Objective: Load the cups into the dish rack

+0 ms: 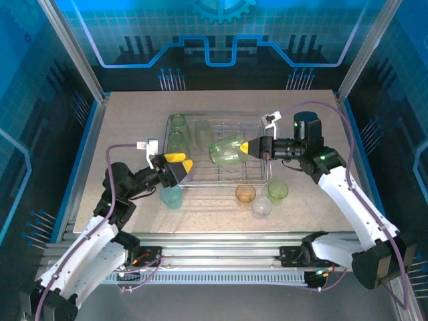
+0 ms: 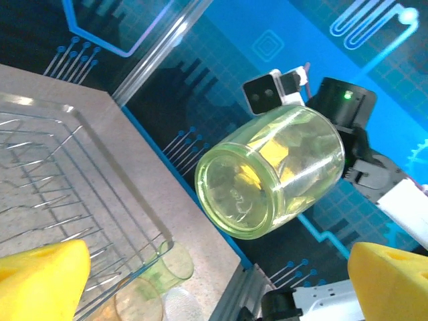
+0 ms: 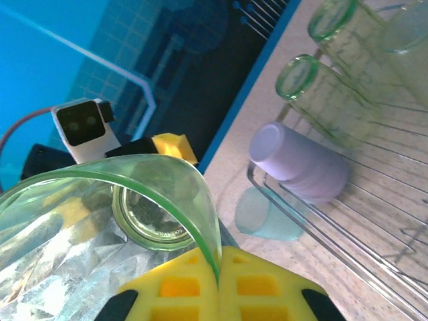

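My right gripper (image 1: 249, 148) is shut on the rim of a green cup (image 1: 227, 148), holding it on its side above the wire dish rack (image 1: 257, 175). In the right wrist view the yellow pads (image 3: 180, 287) pinch the rim of that cup (image 3: 100, 214). It hangs in mid-air as a green cup (image 2: 271, 170) in the left wrist view. My left gripper (image 1: 177, 164) is open and empty at the rack's near-left corner. Two green cups (image 1: 178, 123) and a frosted cup are in the rack, and a lilac cup (image 3: 301, 170) lies in it. A teal cup (image 1: 171, 196) rests on the table.
In front of the rack's right end stand an amber cup (image 1: 245, 194), a clear cup (image 1: 261, 206) and a green cup (image 1: 277, 191). The table's blue edge (image 2: 200, 200) runs close behind them in the left wrist view. Frame posts rise at the table's far corners.
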You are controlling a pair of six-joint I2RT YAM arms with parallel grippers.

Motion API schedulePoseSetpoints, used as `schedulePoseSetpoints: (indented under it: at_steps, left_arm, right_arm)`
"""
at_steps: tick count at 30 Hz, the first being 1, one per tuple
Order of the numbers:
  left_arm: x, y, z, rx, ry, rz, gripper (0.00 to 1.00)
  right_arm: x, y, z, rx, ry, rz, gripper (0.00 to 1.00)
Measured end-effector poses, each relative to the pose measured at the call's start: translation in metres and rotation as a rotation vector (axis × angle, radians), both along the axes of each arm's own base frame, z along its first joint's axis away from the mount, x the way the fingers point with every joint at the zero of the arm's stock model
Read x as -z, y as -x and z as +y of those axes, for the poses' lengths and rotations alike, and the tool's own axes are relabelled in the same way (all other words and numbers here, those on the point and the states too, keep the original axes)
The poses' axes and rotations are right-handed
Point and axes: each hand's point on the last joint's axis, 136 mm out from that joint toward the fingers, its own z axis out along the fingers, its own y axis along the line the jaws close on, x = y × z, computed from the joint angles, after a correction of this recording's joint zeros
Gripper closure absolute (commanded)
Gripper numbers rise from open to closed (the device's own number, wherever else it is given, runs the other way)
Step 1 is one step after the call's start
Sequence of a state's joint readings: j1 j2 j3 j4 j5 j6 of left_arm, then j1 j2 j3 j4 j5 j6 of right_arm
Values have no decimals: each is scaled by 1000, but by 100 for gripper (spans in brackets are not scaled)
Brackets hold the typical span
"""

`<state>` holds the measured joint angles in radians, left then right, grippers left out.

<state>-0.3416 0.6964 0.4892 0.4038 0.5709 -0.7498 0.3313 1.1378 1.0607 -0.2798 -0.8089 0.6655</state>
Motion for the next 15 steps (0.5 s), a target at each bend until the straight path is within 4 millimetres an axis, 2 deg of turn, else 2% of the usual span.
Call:
schedulePoseSetpoints:
  at_steps: [3, 8, 15]
  left_arm:
    - [-8, 0, -5, 31, 30, -14, 0]
    - [-16, 1, -14, 79, 57, -30, 1]
    - [-18, 0, -27, 139, 71, -26, 1]
  right_arm:
    - [-3, -3, 5, -20, -30, 9, 100]
    - [5, -10, 12, -40, -40, 48, 100]
    - [14, -10, 26, -79, -37, 94, 100]
